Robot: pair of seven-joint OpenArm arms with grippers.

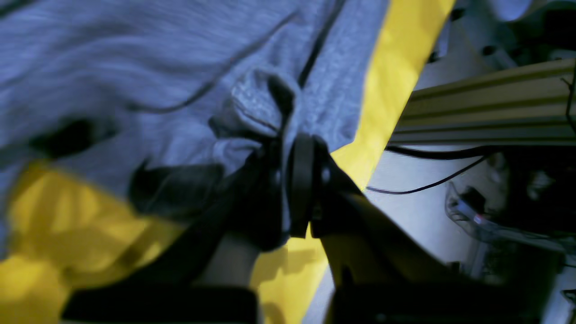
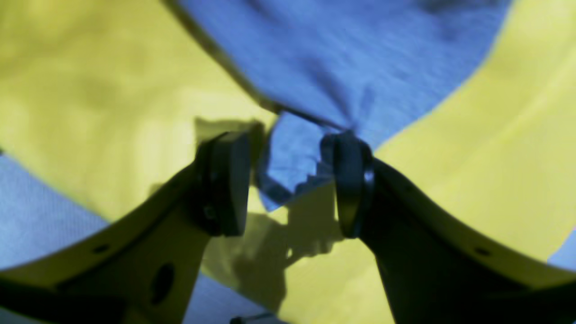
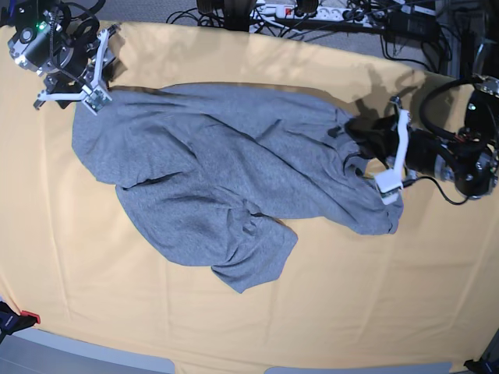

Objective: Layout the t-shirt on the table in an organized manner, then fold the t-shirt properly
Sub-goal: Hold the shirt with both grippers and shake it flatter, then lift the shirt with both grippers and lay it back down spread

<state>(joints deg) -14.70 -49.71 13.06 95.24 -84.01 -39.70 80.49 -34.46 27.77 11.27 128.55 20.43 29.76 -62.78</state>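
The t-shirt (image 3: pixel 226 179) lies rumpled across the desk (image 3: pixel 327 312). The left end effector (image 1: pixel 294 189) pinches one bunched edge for pulling flat, while the right end effector (image 2: pixel 288 180), spread, straddles the opposite corner, probably to grip it.

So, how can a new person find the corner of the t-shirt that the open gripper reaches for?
On the table, find the t-shirt. Follow it to its far corner, where the right gripper stands open around it. The opposite end is bunched inside the shut left gripper.
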